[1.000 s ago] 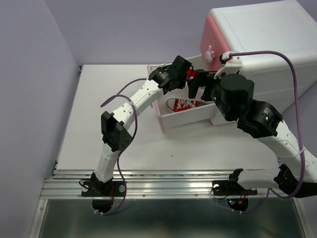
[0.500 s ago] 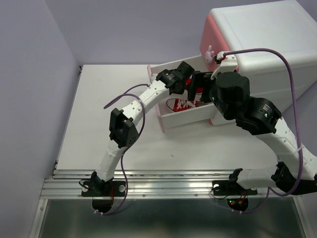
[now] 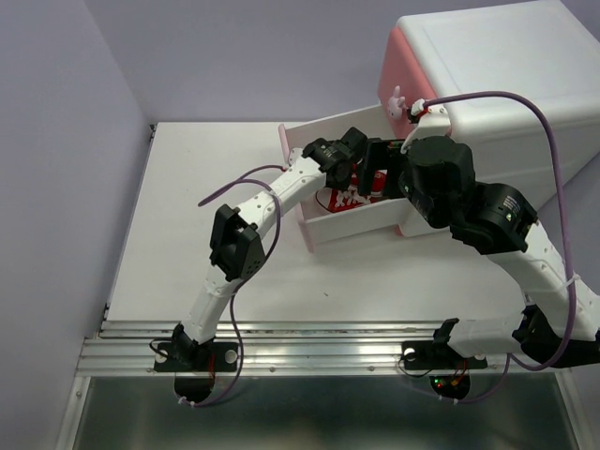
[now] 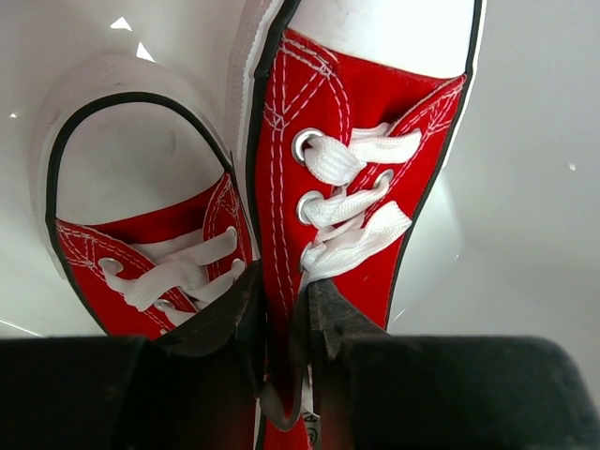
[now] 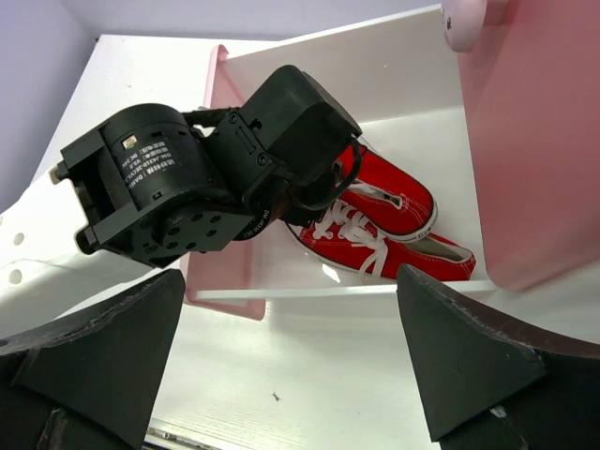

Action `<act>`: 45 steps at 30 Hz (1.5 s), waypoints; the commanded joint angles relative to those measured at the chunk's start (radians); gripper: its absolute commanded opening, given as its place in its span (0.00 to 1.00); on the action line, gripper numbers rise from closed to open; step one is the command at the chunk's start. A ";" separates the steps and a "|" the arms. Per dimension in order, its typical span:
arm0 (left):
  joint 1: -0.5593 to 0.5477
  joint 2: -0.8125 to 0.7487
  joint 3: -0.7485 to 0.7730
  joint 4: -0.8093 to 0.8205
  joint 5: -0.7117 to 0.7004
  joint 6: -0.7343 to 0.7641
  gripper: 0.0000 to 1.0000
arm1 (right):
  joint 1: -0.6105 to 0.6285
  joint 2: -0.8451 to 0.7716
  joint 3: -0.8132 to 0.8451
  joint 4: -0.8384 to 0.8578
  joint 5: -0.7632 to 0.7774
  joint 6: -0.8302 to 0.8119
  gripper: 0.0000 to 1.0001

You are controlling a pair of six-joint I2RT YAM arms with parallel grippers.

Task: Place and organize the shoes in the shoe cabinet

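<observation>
Two red shoes [image 5: 398,202] [image 5: 412,251] with white laces lie side by side in the pulled-out drawer [image 5: 328,292] of the white and pink shoe cabinet [image 3: 506,66]. My left gripper [image 4: 281,319] reaches down into the drawer and is shut on the side edge of one red shoe [image 4: 356,122]. The other red shoe [image 4: 159,244] lies close on its left. My right gripper [image 5: 291,366] hangs open high above the drawer, holding nothing. From above, both wrists crowd over the drawer [image 3: 352,225] and hide most of the shoes.
The cabinet's pink front [image 5: 534,141], with a pale knob [image 5: 462,14], stands at the right of the drawer. White tabletop [image 3: 206,187] stretches to the left of the drawer and in front of it. Purple cables loop off both arms.
My left arm has come lower and further into the drawer with the red shoe, bringing it beside the other red shoe. The right arm has barely shifted.
</observation>
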 commanded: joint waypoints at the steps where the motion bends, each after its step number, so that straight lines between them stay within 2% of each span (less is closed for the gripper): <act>1: 0.008 -0.022 -0.016 0.070 0.042 -0.672 0.07 | -0.001 -0.007 0.041 -0.012 0.007 0.017 1.00; 2: 0.011 -0.018 -0.025 0.101 0.046 -0.660 0.19 | -0.001 -0.010 0.033 -0.009 0.007 0.022 1.00; 3: 0.014 -0.012 -0.031 0.178 0.050 -0.614 0.36 | -0.001 -0.015 0.016 -0.003 0.006 0.025 1.00; 4: 0.016 -0.007 -0.027 0.205 0.068 -0.594 0.66 | -0.001 -0.023 0.008 0.009 0.003 0.029 1.00; 5: 0.016 0.005 -0.019 0.236 0.077 -0.574 0.90 | -0.001 -0.024 0.001 0.017 -0.004 0.032 1.00; 6: 0.014 0.011 -0.008 0.247 0.083 -0.563 0.98 | -0.001 -0.024 0.002 0.022 -0.007 0.033 1.00; 14: 0.013 -0.015 -0.022 0.314 0.091 -0.547 0.97 | -0.001 -0.027 0.008 0.029 -0.002 0.045 1.00; 18: 0.022 -0.018 -0.014 0.349 0.106 -0.492 0.96 | -0.001 -0.027 -0.001 0.046 -0.007 0.045 1.00; 24: 0.022 0.036 -0.014 0.386 0.122 -0.433 0.96 | -0.001 -0.020 -0.002 0.055 -0.010 0.026 1.00; 28: 0.020 0.057 -0.048 0.432 0.154 -0.414 0.97 | -0.001 -0.032 -0.021 0.051 -0.001 0.032 1.00; 32: 0.022 0.060 -0.097 0.514 0.119 -0.406 0.97 | -0.001 -0.040 -0.030 0.028 0.009 0.051 1.00; 37: 0.025 0.174 0.024 0.511 0.123 -0.394 0.97 | -0.001 -0.041 -0.033 0.014 0.019 0.063 1.00; 40: 0.025 0.202 0.021 0.553 0.126 -0.412 0.97 | -0.001 -0.043 -0.032 0.005 0.024 0.078 1.00; 45: 0.039 0.110 -0.049 0.572 0.071 -0.345 0.96 | -0.001 -0.043 -0.022 0.000 0.015 0.086 1.00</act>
